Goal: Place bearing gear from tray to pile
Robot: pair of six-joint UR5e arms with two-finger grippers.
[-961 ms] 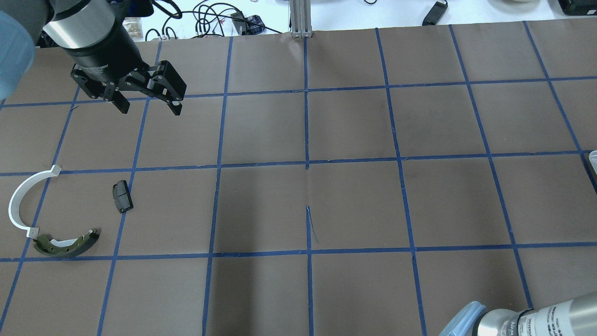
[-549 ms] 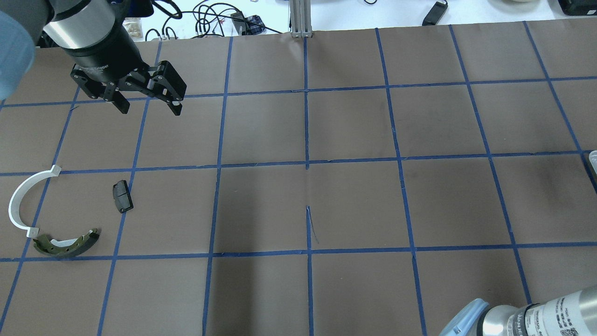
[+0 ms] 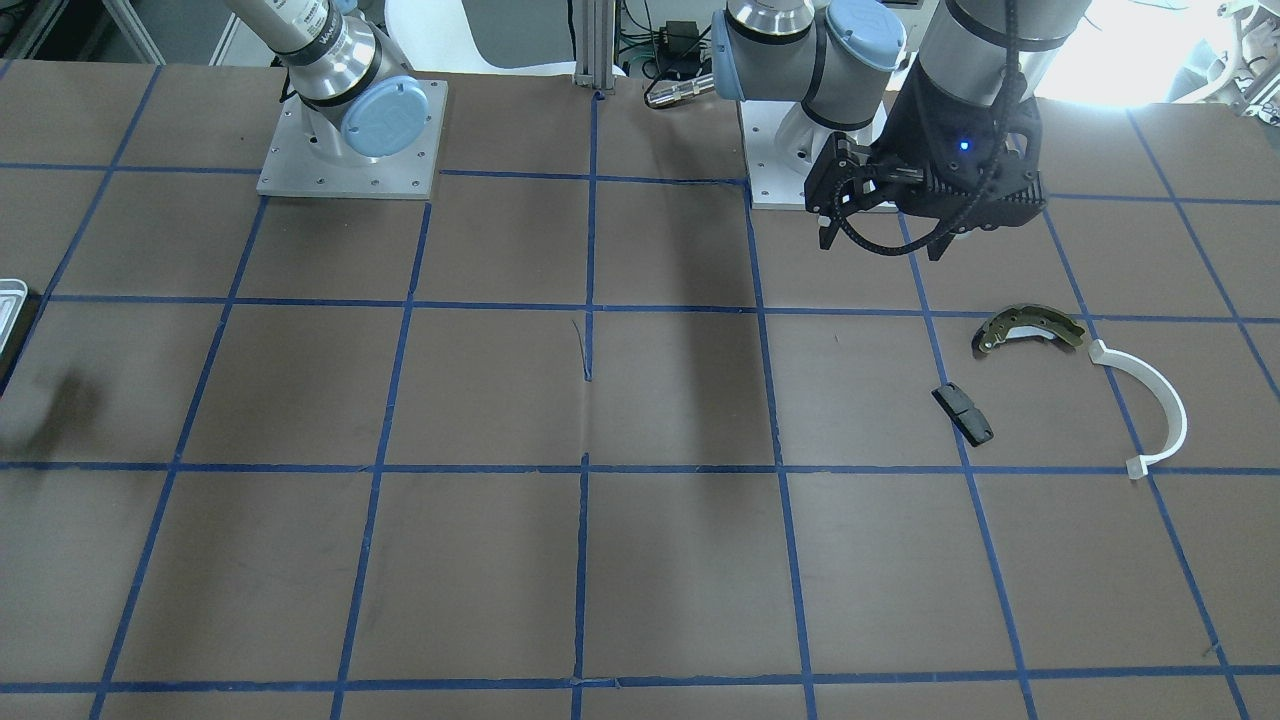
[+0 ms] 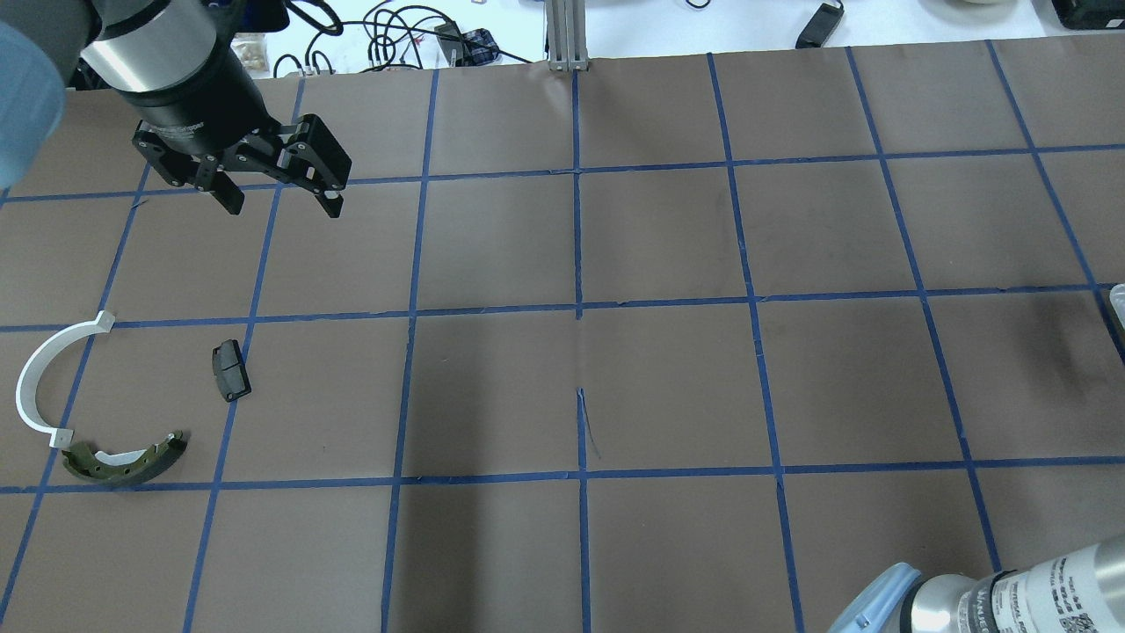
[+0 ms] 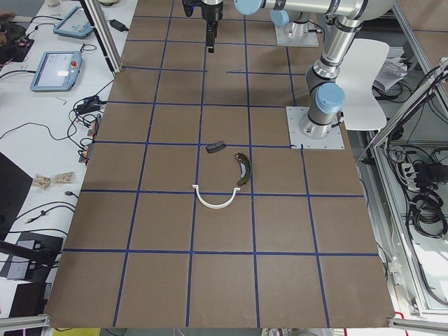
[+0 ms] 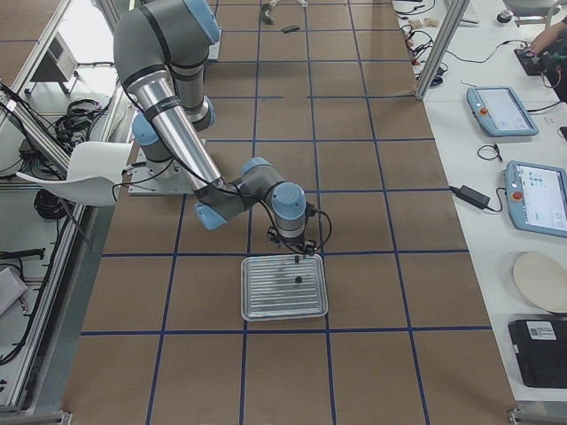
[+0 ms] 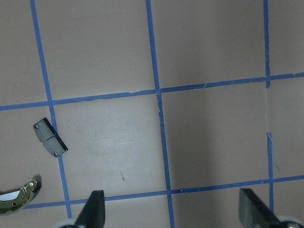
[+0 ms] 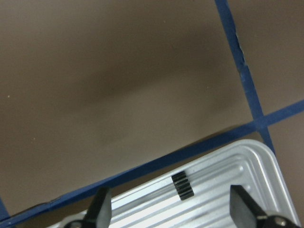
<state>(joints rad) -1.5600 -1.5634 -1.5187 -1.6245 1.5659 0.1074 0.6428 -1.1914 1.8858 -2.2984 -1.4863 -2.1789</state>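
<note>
The silvery ribbed tray (image 6: 283, 301) lies at the table's right end; its corner shows in the right wrist view (image 8: 254, 159). A small black bearing gear (image 8: 183, 185) lies in it, also seen from the right (image 6: 298, 281). My right gripper (image 8: 168, 199) is open above the tray's edge, with the gear between its fingers in the wrist view and apart from them. The pile is a brake shoe (image 4: 123, 462), a white arc (image 4: 35, 378) and a black pad (image 4: 230, 369). My left gripper (image 4: 277, 198) hangs open and empty beyond the pile.
The table is brown paper with a blue tape grid. Robot base plates (image 3: 350, 150) sit at the robot's side. Cables (image 4: 387, 40) and an aluminium post (image 4: 567, 35) stand past the far edge. Only a sliver of the tray (image 3: 8, 305) shows in the front-facing view.
The right arm's wrist has slid slightly right along the bottom edge of the overhead view. The left arm and the pile have not moved.
</note>
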